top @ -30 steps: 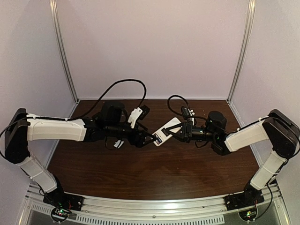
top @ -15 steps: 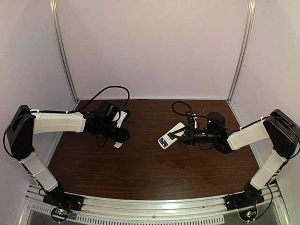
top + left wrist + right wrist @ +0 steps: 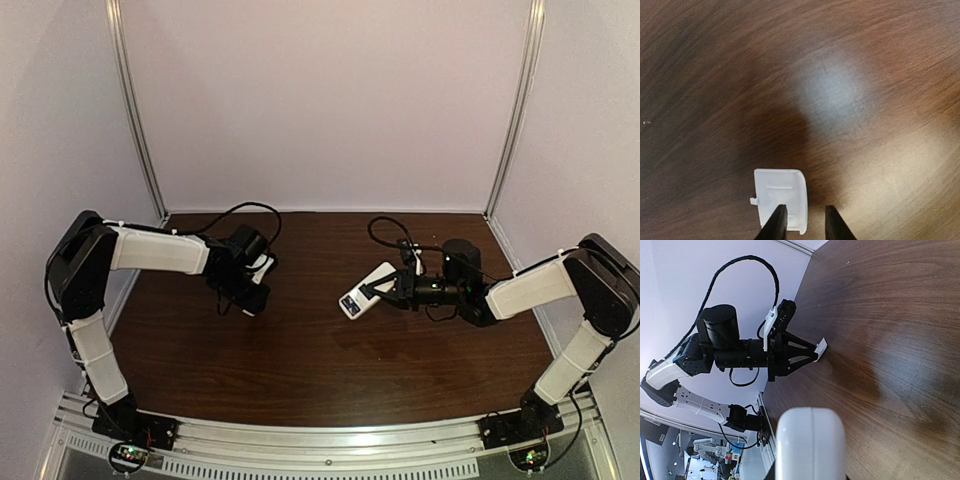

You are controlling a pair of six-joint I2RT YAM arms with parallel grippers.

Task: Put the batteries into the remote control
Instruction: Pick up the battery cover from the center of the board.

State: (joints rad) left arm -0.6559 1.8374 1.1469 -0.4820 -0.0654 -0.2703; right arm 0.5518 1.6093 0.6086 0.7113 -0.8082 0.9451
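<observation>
My right gripper (image 3: 385, 288) is shut on the remote control (image 3: 364, 289) and holds it tilted above the table's middle, white face up. Near the remote's lower end a small purple-blue patch (image 3: 349, 301) sits in the dark recess; it looks like the batteries. The remote's rounded white end (image 3: 810, 440) fills the bottom of the right wrist view. My left gripper (image 3: 255, 297) is low at the left, over a small loose white cover (image 3: 780, 195) lying flat. One finger (image 3: 776, 226) overlaps the cover, the other stands on bare wood, and a gap shows between them.
The dark wood table (image 3: 320, 370) is walled on three sides, with metal posts (image 3: 135, 110) at the back corners. Black cables (image 3: 250, 208) loop behind both wrists. A metal rail (image 3: 320, 440) runs along the near edge by the arm bases.
The left arm drew back leftward from the remote and dropped over the white cover, its jaws narrowing. The right gripper, still holding the remote, shifted slightly right.
</observation>
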